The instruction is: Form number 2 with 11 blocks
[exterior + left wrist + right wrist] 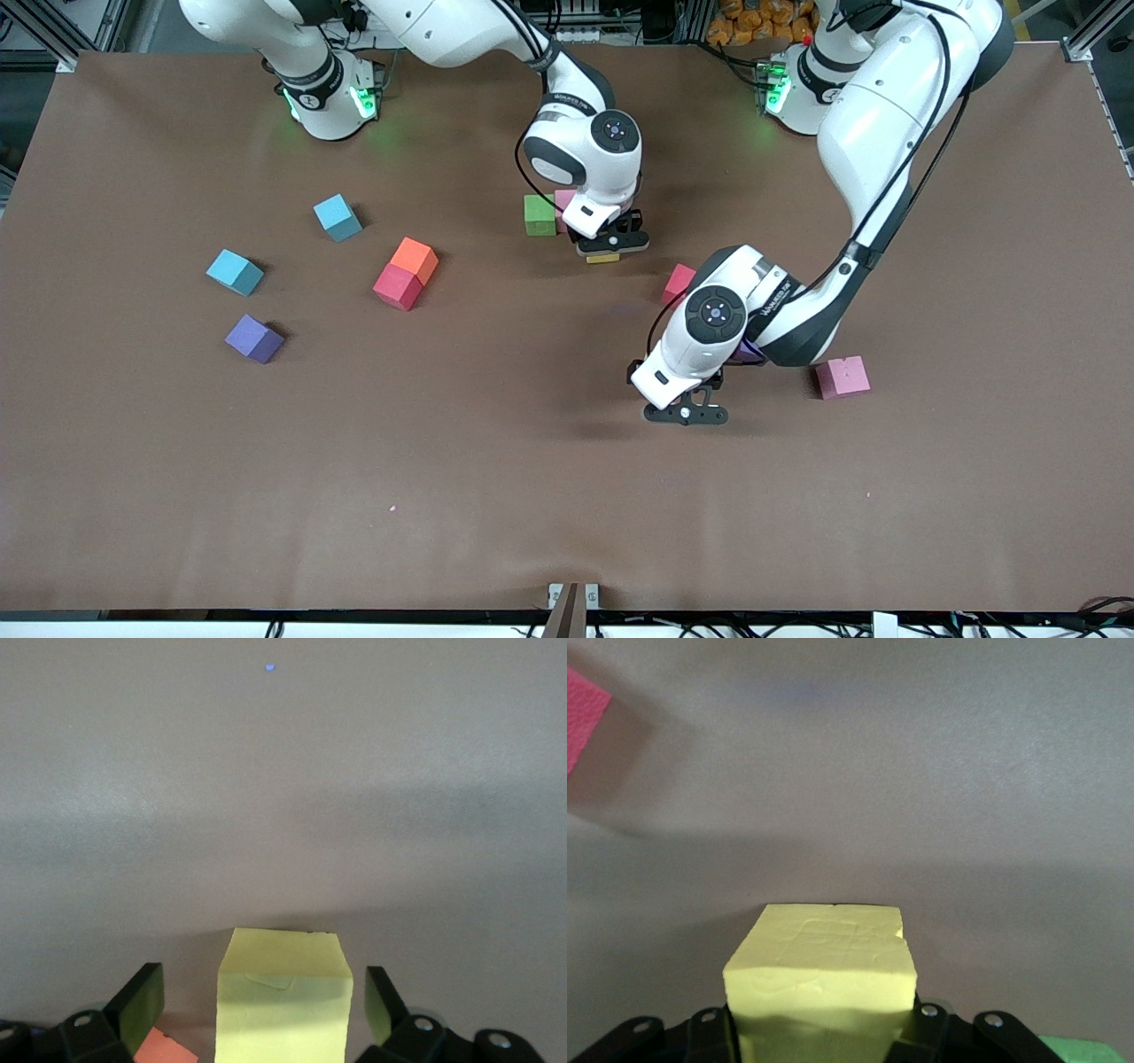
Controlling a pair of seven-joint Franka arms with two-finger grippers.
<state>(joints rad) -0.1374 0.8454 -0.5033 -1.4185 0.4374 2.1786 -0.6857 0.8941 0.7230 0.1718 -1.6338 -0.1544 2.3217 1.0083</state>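
A brown matte table (496, 496) carries the work, with both arm bases along its farther edge.

The digit has barely begun: a green foam cube (539, 215) sits with a pink foam cube (564, 202) touching it, toward the middle of the table. The right gripper (611, 244) is directly beside this pair, its jaws shut on a yellow foam cube (824, 979) held low at the table. Judged from the right wrist view, the green cube lies just to one side of the held yellow one, so the placement turns on closing that small sideways gap squarely.

The left gripper (266, 1010) hangs clear of the table with its jaws fully spread above a second yellow foam cube (283, 992), not gripping it; an orange foam cube (164, 1050) shows beside one jaw.

Farther out lie a red foam cube (396, 286) touching another orange cube (415, 259), a purple cube (253, 338), and two light-blue cubes (337, 217).
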